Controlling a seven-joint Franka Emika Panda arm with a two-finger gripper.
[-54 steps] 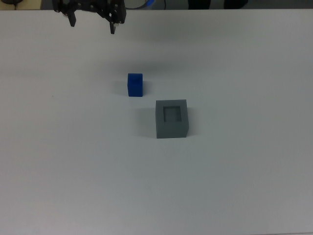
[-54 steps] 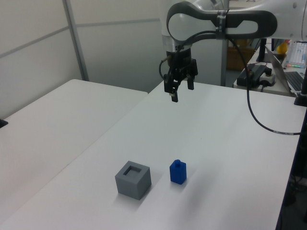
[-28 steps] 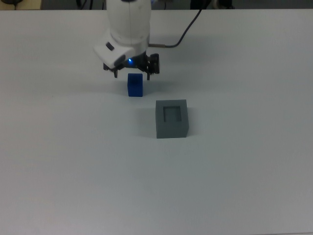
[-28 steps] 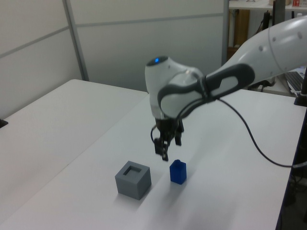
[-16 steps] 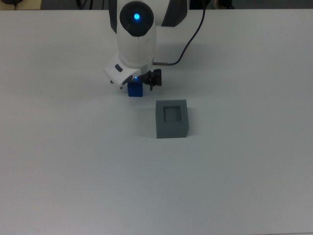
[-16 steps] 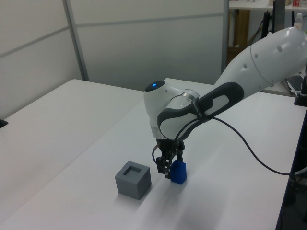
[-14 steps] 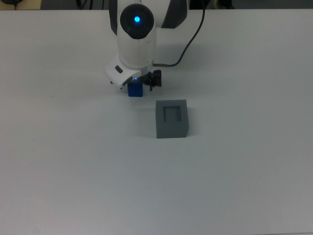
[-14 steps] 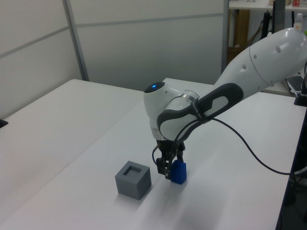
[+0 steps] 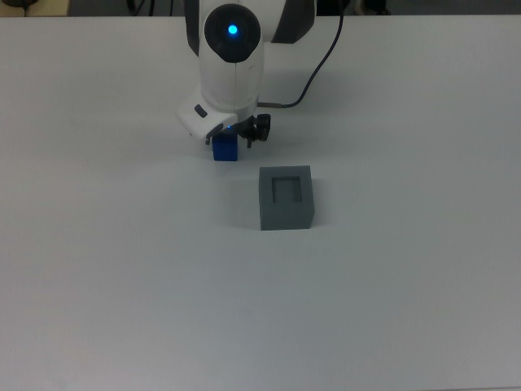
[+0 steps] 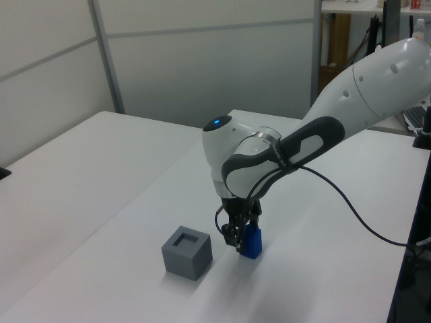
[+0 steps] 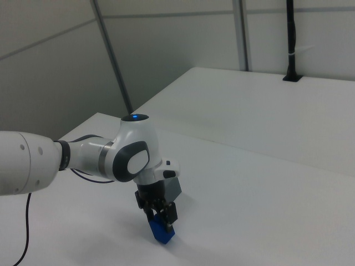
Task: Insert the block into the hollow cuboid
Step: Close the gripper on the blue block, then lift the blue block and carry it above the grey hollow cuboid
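**Op:** I have the arm's black two-finger gripper (image 10: 241, 237) down over the small bright blue cube-like block (image 9: 225, 150), on the white tabletop (image 9: 391, 285). In the right view the fingers (image 11: 168, 213) flank the block's upper part. The jaws are still wide open, just starting to close around its sides; I judge there is no contact yet.

**Obs:** Where's the target?

**Op:** The matte grey square box with the square recess (image 9: 286, 197) sits near the block, apart from it, toward the top view's lower right. In the left view it lies to the block's left (image 10: 186, 252). Recess is unoccupied.

**Obs:** Advice for the grasp?

**Op:** Close squarely on flat faces, then raise straight up, well above the grey rim, before translating. The recess looks only slightly wider than the block, so I'd align the block's edges with the opening and lower slowly; a rotated block would likely catch on the thick wall.
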